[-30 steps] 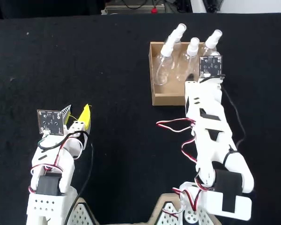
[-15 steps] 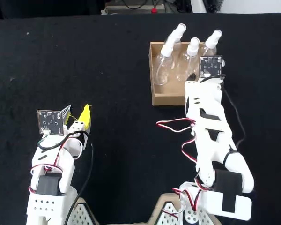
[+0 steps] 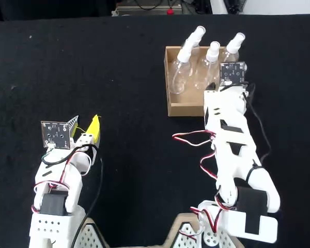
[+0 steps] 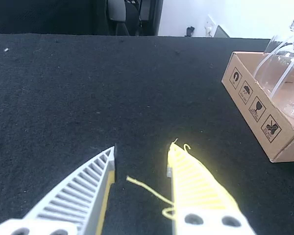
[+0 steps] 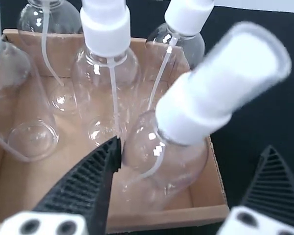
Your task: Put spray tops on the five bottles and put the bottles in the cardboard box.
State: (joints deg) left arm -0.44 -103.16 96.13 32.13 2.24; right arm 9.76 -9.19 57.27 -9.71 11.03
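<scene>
The right pincer is shifting slightly and opening over this last second: only the left arm is holding still. The right pincer (image 5: 193, 149) is hanging over the box (image 5: 161, 218) near the tabletop's far edge, jaws apart, with the last bottle (image 5: 169, 156) leaning inside between them, unclamped. The left pincer (image 4: 143, 147) is waiting by the near left corner, jaws apart and empty. We're counting five capped bottles boxed, so we're judging the task about finished.

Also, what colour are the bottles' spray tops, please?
White spray tops, clearest in the right wrist view.
</scene>
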